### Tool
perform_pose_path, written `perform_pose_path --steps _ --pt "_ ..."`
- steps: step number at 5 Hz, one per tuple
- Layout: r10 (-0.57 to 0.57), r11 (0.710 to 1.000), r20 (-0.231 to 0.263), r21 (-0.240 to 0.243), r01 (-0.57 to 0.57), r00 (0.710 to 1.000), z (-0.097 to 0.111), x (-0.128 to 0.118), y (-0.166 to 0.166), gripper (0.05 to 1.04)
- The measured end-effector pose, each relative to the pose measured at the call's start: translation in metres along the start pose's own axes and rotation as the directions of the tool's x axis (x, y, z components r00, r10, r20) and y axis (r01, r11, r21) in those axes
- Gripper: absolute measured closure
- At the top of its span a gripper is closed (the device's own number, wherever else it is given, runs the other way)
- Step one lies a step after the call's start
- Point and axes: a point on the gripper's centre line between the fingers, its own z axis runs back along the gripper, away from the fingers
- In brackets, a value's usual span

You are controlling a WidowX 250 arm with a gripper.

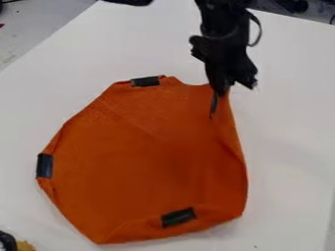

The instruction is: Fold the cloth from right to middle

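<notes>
My hand (pixel 217 102) is at the orange cloth's (pixel 144 157) far right corner; can't tell if it's gripping; white table (pixel 288 162) underneath.

Broad lane of bare table (pixel 288 142) ran down the view's right, beside the cloth (pixel 144 157); another wide stretch at upper left. Arm (pixel 222 29) and gripper (pixel 219 95) barred the cloth's upper right corner, cable loop (pixel 259 35) jutting rightward. Lower left, black object (pixel 7 241) narrowed the passage.
</notes>
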Motion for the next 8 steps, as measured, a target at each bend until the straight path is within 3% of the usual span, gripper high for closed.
perform_pose_path --steps 1,3,5,6,7,8 --pt "0.061 0.998 0.013 -0.007 -0.061 0.998 -0.003 -0.019 0.034 1.031" --pt "0.169 0.986 -0.015 0.000 -0.169 0.986 -0.002 -0.075 0.085 1.031" --pt "0.162 0.978 -0.086 -0.118 -0.171 0.983 -0.030 -0.098 0.078 1.031" --pt "0.152 0.977 -0.099 -0.134 -0.164 0.983 -0.038 -0.102 0.076 1.018" --pt "0.142 0.979 -0.104 -0.132 -0.155 0.984 -0.039 -0.101 0.077 0.882" --pt "0.113 0.985 -0.132 -0.116 -0.128 0.985 -0.037 -0.099 0.079 0.635"
